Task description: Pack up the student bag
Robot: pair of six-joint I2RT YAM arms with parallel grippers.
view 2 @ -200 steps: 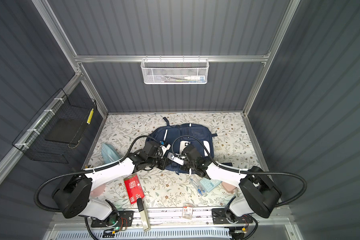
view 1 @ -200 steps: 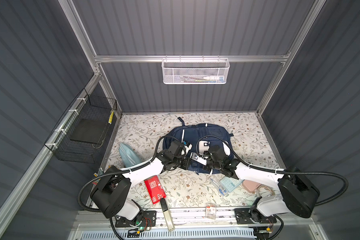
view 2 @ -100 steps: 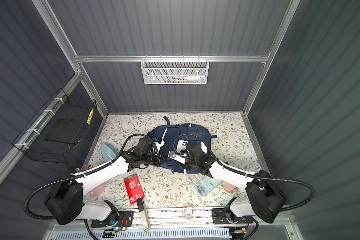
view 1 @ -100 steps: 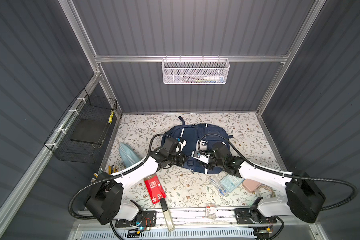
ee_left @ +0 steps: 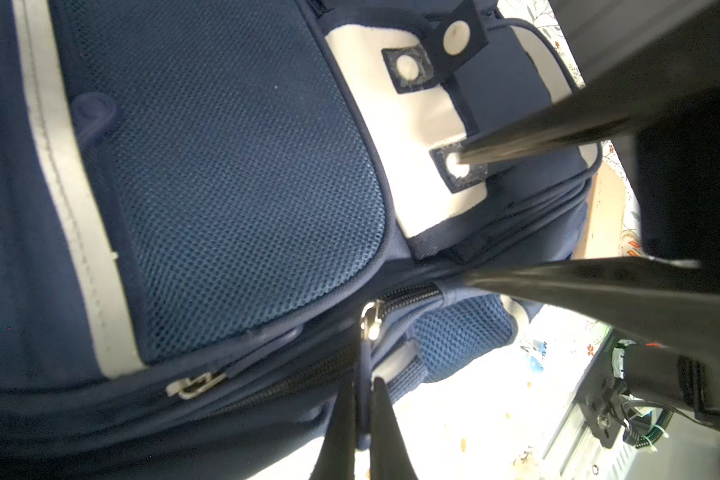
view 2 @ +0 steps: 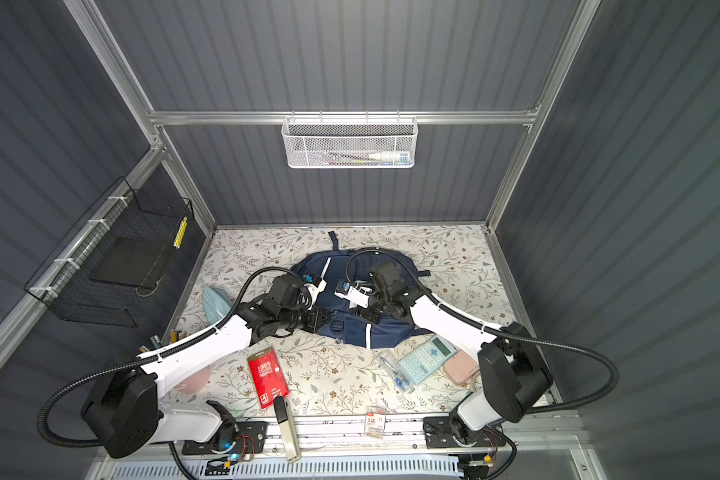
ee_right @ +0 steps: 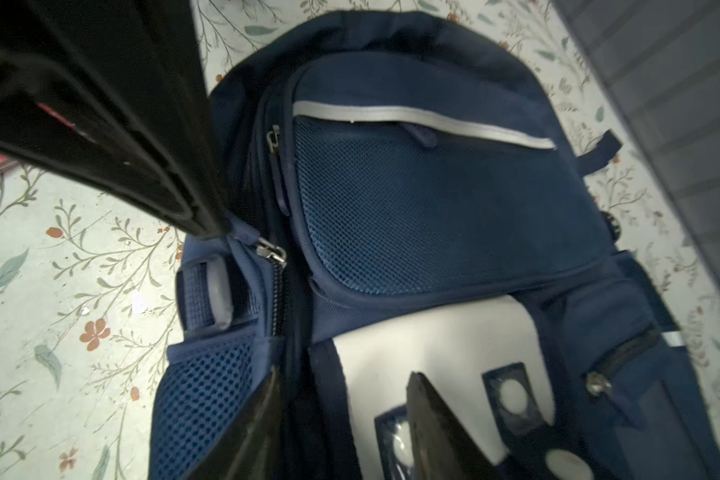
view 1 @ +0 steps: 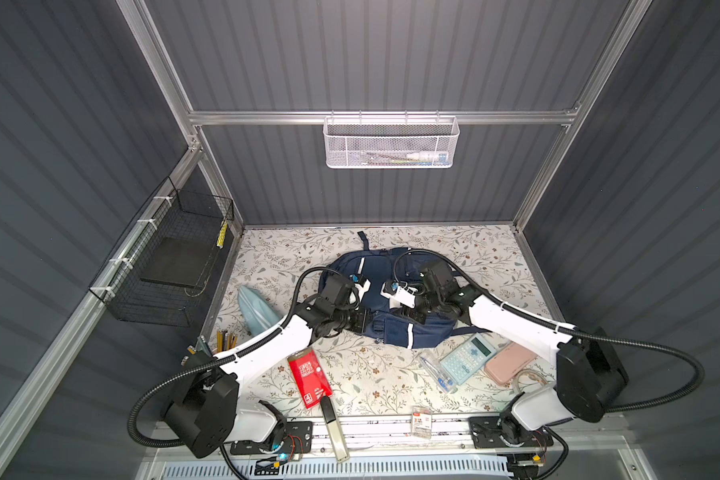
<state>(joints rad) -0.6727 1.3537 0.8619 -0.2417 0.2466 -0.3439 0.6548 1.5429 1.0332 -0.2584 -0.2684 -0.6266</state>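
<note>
Now right end effector (ee_right: pixel 341 374), shut 1s ago, gapes over student bag (ee_right: pixel 433 208); left end effector (ee_left: pixel 362 380) pinches zip-pull (ee_left: pixel 364 353).

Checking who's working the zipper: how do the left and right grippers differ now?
The left gripper is shut, pinching the zipper pull of the student bag; the right gripper is open, holding nothing. The left sits at the bag's side zipper; the right straddles the edge of the white patch. Both are low at the bag.
</note>
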